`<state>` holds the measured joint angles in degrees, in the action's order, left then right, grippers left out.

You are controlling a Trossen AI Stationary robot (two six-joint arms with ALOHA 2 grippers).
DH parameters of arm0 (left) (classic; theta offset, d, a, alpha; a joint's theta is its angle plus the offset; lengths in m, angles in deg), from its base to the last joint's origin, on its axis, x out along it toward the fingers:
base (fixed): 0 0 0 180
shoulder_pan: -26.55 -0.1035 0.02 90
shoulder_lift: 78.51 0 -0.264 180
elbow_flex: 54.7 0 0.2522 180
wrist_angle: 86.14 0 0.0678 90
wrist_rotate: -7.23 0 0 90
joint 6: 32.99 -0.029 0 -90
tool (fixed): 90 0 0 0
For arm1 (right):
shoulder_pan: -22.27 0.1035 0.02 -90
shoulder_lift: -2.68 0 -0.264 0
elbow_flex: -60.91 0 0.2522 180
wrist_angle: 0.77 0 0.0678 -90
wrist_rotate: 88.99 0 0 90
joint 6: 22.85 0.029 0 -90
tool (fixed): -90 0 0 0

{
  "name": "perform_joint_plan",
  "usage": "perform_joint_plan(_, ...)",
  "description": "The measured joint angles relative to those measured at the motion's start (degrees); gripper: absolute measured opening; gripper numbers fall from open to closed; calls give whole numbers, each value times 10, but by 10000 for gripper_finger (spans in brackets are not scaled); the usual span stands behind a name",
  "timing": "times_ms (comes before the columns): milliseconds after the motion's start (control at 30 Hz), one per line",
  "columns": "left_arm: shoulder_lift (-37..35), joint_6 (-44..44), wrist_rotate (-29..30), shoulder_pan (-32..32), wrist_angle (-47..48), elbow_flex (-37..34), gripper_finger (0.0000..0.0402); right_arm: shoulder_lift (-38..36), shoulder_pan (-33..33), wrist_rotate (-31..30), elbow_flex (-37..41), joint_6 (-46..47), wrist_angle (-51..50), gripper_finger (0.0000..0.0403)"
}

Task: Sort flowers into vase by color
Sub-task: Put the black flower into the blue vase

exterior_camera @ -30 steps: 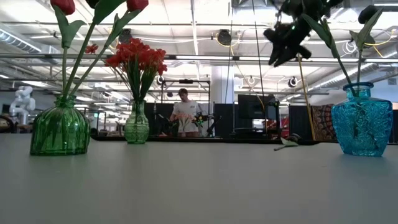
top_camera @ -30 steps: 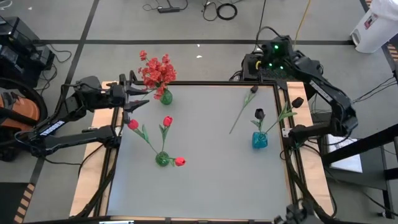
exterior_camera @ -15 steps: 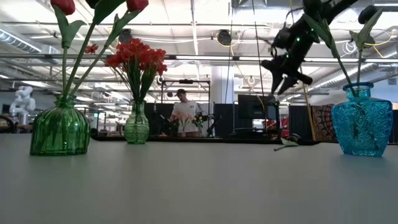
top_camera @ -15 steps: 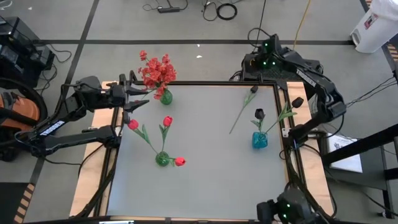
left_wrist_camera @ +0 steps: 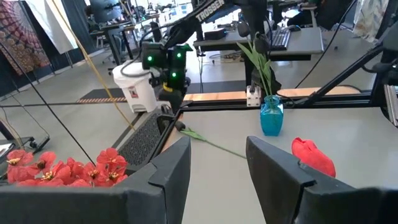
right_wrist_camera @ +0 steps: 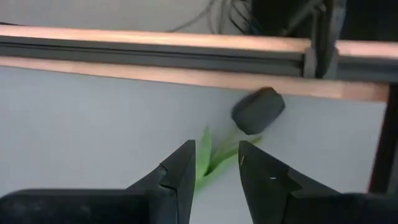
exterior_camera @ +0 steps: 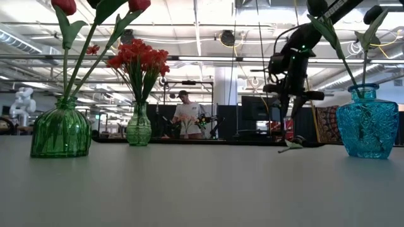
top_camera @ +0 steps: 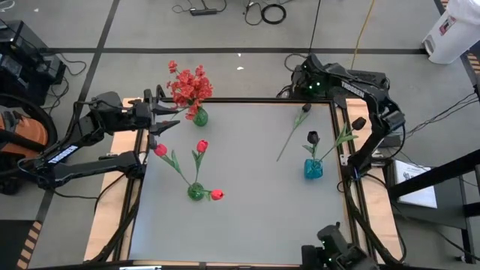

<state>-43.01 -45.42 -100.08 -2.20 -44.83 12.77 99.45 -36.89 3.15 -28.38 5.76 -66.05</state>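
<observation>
A black-bloomed flower [top_camera: 294, 131] lies flat on the table near the far right corner, its bloom [right_wrist_camera: 258, 111] toward the far edge. My right gripper [right_wrist_camera: 216, 149] hangs open above its green leaves [right_wrist_camera: 208, 158], pointing down, and touches nothing. It also shows in the high view [top_camera: 307, 94] and the low view [exterior_camera: 285, 112]. A blue vase [top_camera: 313, 169] holds black blooms. One small green vase [top_camera: 199, 116] holds red sprays and another green vase [top_camera: 195, 191] holds red tulips. My left gripper [top_camera: 161, 120] waits open at the far left corner.
A raised rail and wooden border [right_wrist_camera: 186, 74] run along the far edge just beyond the bloom. The middle of the grey table [top_camera: 247, 187] lies bare between the vases. A person [exterior_camera: 187, 116] stands in the room beyond the table.
My right gripper has come down toward the black flower lying at the far right corner. It has tipped from slanting to pointing almost straight down and has rolled about its own line. The flowers and vases have not moved.
</observation>
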Motion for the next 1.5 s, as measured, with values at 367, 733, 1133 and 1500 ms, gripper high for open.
perform_joint_plan(367, 0, 0, 0, 0, 0, 0, 164, 53, 22, -32, 0, 2, -58, 114)
perform_joint_plan(733, 0, 0, 0, 0, 0, 0, 164, 72, 25, 27, 0, -55, -50, 114)
perform_joint_plan(1133, 0, 0, 0, 0, 0, 0, 164, 72, 24, 42, 101, -18, -10, 114)
perform_joint_plan(1500, 0, 0, 0, 0, 0, 0, 164, 66, 28, 58, 108, 43, 69, 114)
